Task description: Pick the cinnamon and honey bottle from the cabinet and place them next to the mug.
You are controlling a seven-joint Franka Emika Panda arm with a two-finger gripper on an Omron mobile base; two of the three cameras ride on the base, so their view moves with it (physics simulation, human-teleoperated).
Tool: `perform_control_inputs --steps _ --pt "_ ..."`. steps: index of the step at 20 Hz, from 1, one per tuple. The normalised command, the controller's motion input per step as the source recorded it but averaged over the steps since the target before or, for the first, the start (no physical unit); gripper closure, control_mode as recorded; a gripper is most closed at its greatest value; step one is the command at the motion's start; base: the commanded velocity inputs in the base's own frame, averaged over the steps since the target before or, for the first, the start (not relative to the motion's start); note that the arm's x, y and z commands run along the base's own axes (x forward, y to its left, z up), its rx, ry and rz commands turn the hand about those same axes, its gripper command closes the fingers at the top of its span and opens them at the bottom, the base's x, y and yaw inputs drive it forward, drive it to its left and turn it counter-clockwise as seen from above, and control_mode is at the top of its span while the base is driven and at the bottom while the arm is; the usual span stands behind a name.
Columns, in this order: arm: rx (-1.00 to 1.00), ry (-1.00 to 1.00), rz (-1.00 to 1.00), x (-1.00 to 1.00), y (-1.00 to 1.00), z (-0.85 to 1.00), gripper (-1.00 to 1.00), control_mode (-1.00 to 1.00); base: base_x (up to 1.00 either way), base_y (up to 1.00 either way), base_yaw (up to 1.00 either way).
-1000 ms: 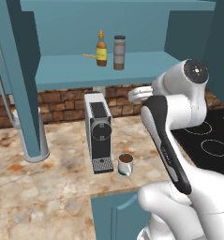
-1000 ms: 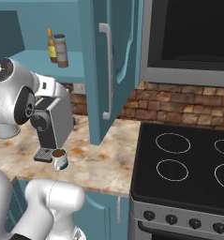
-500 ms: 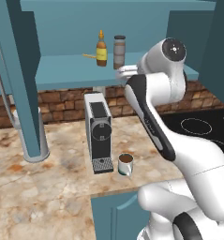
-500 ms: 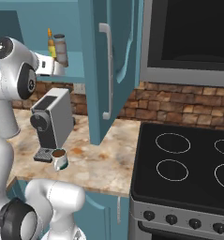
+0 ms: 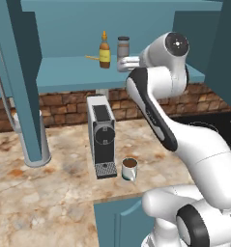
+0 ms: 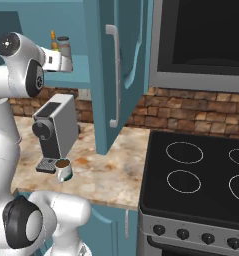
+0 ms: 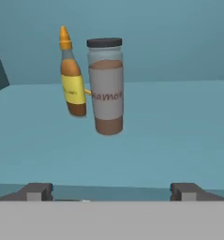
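Note:
On the shelf of the teal cabinet [image 5: 64, 72] stand the honey bottle [image 5: 104, 50] and, to its right, the brown cinnamon jar [image 5: 122, 47] with its dark lid. The hand view has the cinnamon jar [image 7: 106, 86] straight ahead and the honey bottle [image 7: 71, 75] just left of it and slightly behind. My gripper [image 7: 111, 192] is open at the shelf's front edge, short of the jar, holding nothing. From the side, the gripper [image 5: 119, 62] is above the shelf surface, level with the jar. The white mug [image 5: 129, 169] with brown liquid sits on the counter.
A grey coffee machine [image 5: 102, 135] stands on the marble counter just left of the mug. An open cabinet door [image 6: 116, 75] hangs to the right of my hand, and another door [image 5: 20, 82] is on the far left. A black stove [image 6: 201, 185] lies to the right.
My arm has swung up and forward, bringing the hand from near the coffee machine's top to the shelf, in front of the cinnamon jar. The bottle, jar and mug have not moved.

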Motion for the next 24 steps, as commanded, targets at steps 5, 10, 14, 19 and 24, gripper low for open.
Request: perform_control_inputs --steps 5,10,14,19,24 --pt "0.07 -0.01 0.08 0.39 -0.07 0.13 -1.0 -1.0 0.0 0.0 0.0" --pt "0.03 0.0 0.06 0.31 0.0 0.09 -1.0 -1.0 0.0 0.0 0.0" --pt "0.0 0.1 0.0 0.37 0.0 0.01 -1.0 -1.0 0.0 0.0 0.0" --pt "-0.04 0.17 0.0 0.25 0.14 0.0 -1.0 -1.0 0.0 0.0 0.0" --pt "0.0 -0.05 0.0 0.0 0.17 0.0 -1.0 -1.0 0.0 0.0 0.0"
